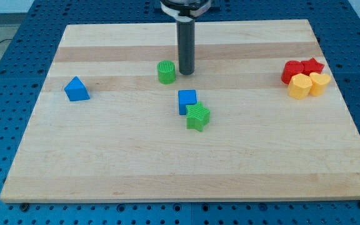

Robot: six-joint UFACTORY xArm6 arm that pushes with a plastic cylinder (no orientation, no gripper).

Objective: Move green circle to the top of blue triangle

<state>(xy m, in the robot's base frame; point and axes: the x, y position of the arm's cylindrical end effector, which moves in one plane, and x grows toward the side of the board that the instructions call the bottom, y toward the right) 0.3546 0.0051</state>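
Camera view, and I've got my tip [186,73] planted on the wooden board [186,169] just to the view's right of the green circle [166,72], close enough that I can't tell whether it's touching. No gripper on this rig, just the bare rod, so nothing is held; it can only push. The blue triangle [76,89] sits well apart toward the view's left, a little lower than the circle. Good side to shove from, I reckon, since a leftward push should send the circle toward the space above the triangle.

The risks as I read them: the circle is round, so an off-centre push could let it slip off the rod toward the view's top or bottom. Drift downward and it may strike the triangle and knock it away.

The blue cube [187,101] and green star [198,117] touch each other below my tip; the red blocks [301,69] and yellow blocks [309,85] cluster far right, out of harm's way.
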